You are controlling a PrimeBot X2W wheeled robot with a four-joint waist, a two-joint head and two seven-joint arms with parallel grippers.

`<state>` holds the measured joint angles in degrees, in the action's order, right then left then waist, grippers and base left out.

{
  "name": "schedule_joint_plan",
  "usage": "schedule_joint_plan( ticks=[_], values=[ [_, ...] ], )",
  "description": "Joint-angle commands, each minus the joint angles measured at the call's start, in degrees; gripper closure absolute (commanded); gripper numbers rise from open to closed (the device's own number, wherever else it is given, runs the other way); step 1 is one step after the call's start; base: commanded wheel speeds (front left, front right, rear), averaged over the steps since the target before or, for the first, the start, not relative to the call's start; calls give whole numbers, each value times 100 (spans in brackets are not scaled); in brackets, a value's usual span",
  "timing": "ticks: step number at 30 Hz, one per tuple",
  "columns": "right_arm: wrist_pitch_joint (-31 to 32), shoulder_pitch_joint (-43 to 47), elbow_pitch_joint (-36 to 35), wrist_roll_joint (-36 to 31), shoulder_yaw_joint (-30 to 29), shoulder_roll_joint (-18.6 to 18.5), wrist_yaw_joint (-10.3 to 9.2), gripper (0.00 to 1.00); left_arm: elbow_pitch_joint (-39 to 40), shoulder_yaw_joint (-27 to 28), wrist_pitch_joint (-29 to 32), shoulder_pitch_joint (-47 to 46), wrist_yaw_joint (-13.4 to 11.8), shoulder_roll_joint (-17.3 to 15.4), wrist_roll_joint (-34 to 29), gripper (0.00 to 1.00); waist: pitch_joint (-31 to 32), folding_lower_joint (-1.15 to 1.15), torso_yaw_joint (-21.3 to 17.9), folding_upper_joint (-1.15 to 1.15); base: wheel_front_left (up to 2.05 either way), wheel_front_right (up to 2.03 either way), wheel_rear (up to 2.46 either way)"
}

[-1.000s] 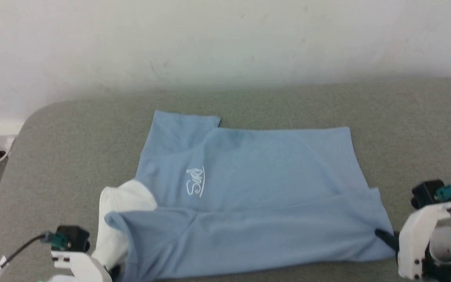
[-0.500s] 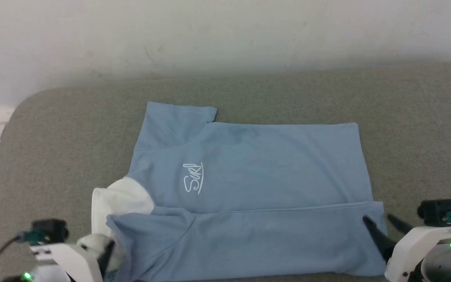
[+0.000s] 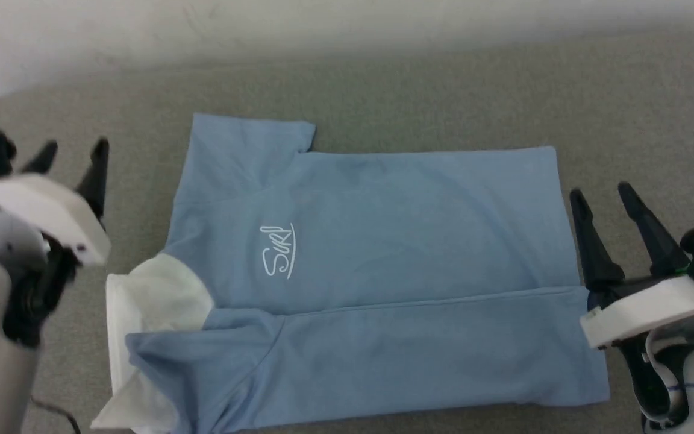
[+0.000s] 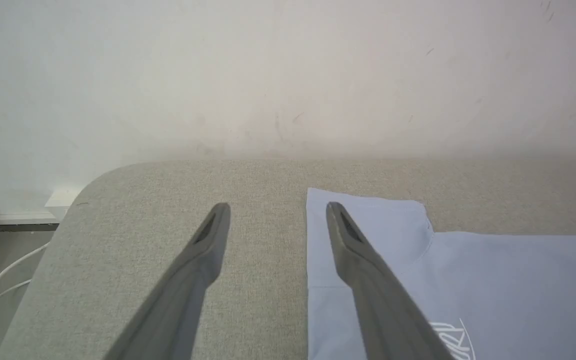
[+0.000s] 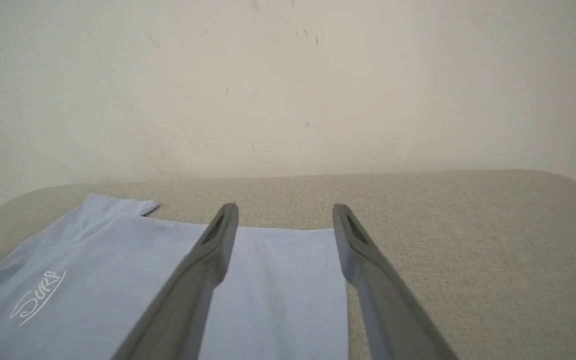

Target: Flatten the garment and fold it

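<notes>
Fingers of left gripper (image 3: 75,146) spread, beside light blue short-sleeved knit polo shirt (image 3: 371,253) lying flat on grey fabric-covered table (image 3: 443,90), white collar (image 3: 154,295) leftward, near edge folded over, right gripper (image 3: 599,190) likewise spread, empty, by its hem.

The place looks like a bare test room or lab: a grey cloth-covered table (image 3: 443,84) with rounded corners stands against a plain, scuffed white wall (image 4: 288,75) across the top, and a loose white cable (image 4: 3,280) trails at the left wrist view's lower left.
</notes>
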<state>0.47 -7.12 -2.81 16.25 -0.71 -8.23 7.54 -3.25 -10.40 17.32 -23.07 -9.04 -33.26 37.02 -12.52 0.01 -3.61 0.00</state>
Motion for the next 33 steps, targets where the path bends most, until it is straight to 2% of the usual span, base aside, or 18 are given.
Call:
schedule_joint_plan(
  ticks=[1,9,17,21,28,29,30,31,33],
  values=[
    [-31,-115,-107,-35,32,46,-5,0,-150,-50,34,-332,94,-32,-62,0,-564,-1,-234,0,0,0,0],
    [-58,-493,-463,-75,289,194,-5,0,-1453,-295,833,-2230,703,-94,140,0,-1298,-1,-663,0,0,0,0],
    [-124,-685,-543,-64,499,283,-5,0,-2396,-681,1898,-3140,1140,-114,287,0,-1704,-1,-1073,0,0,0,0],
    [-140,-723,-543,-47,556,319,-5,0,-2767,-862,2371,-3312,1259,-202,291,0,-1878,-1,-1225,0,0,0,0],
    [-148,-745,-522,-33,570,349,-5,0,-3256,-1138,3388,-3293,1267,-312,359,0,-2028,-1,-1343,0,0,0,0],
    [-140,-739,-518,-26,557,348,-5,0,-3278,-1178,3552,-3261,1265,-306,389,24,-2032,-1,-1341,0,0,0,0],
    [-129,-738,-517,-13,542,345,-5,0,-3281,-1216,3695,-3232,1265,-303,412,67,-2035,-1,-1337,0,0,0,0],
    [-119,-745,-520,-2,525,337,-5,0,-3281,-1247,3835,-3199,1258,-291,444,100,-2037,-1,-1327,0,0,0,0],
    [-84,-770,-526,47,510,330,-5,0,-3231,-1284,4037,-3132,1224,-261,504,100,-2031,-1,-1309,0,0,0,0]
  ],
)
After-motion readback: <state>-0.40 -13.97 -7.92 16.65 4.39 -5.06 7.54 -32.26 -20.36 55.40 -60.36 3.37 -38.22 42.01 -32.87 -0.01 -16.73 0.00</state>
